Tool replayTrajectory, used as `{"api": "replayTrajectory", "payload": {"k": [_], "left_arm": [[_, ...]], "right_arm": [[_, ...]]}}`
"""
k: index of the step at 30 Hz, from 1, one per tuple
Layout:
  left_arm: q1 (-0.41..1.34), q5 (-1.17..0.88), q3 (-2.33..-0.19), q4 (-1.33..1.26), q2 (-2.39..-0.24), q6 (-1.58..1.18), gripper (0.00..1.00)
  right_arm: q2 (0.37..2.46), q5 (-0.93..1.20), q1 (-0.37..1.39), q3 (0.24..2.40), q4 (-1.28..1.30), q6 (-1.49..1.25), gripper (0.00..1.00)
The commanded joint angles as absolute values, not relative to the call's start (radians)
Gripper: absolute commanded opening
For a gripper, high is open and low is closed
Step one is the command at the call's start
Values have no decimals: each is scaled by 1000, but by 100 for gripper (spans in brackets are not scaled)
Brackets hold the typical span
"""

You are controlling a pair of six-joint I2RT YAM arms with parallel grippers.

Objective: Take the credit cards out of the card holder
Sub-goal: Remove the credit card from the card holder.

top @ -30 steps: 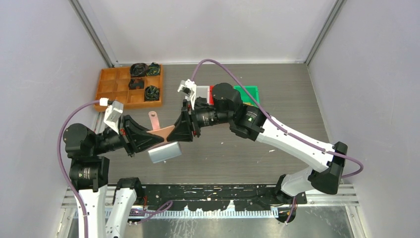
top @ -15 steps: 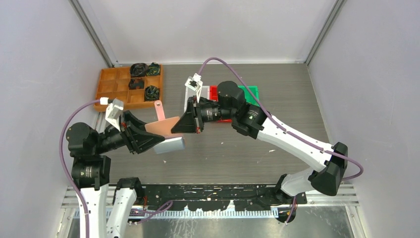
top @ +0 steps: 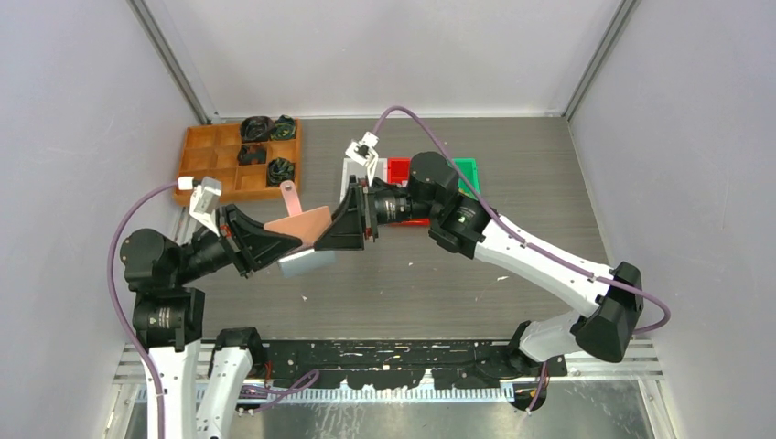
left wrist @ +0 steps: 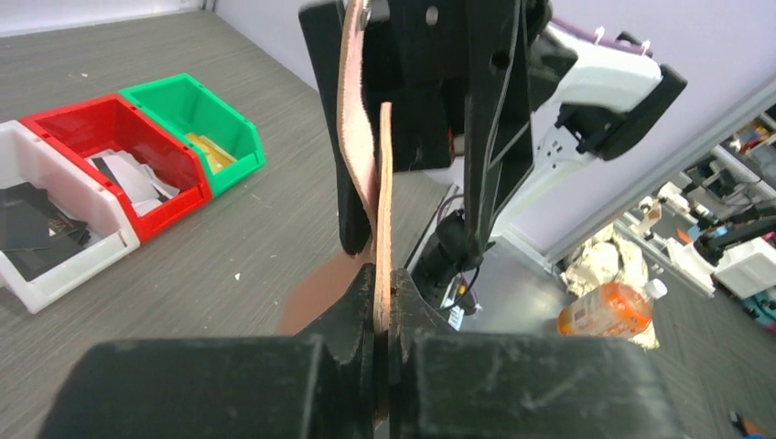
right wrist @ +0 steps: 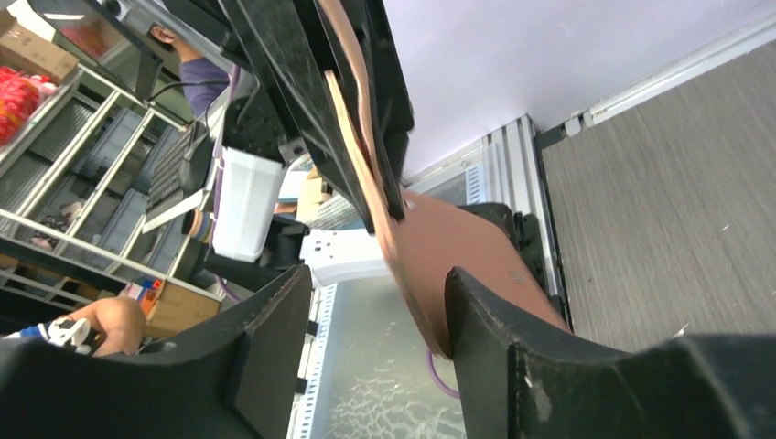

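Note:
A tan leather card holder hangs in the air above the table between my two arms. My left gripper is shut on its left edge; in the left wrist view the leather stands edge-on, pinched in the jaws, with a flap peeling away. My right gripper is open at the holder's right side. In the right wrist view the leather rests against the right finger, with a gap to the other finger. A grey flat piece shows just under the holder. No card shows clearly.
White, red and green bins stand in a row behind the right gripper, with cards inside them. A wooden compartment tray with black items sits at the back left. Grey walls close both sides.
Both grippers have carried the holder slightly toward the back of the table. The grey piece under it moved along. The left gripper has stayed shut on the leather.

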State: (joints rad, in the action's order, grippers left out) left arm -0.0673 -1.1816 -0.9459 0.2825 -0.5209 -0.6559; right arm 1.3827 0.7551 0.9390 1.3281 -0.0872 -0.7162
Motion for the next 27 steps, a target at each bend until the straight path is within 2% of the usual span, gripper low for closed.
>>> {"api": "replayTrajectory", "payload": {"k": [1,9,16,27], "left_arm": [[-69,-1097,-960,111,-547,-793,0],[-69,-1096,-984,22,-576,-937,0],[-70,-1059,-995,27,-577,-930,0],[-70,-1023,-995,32,-583,-933,0]], "right_arm": [[1328,827,938,1230,-244,-805,62],[1265,757,938,1126,-243,-724,67],[1258,819,945,1102,-302,-780,57],[1201,718,951,1040,-322,-770,44]]}}
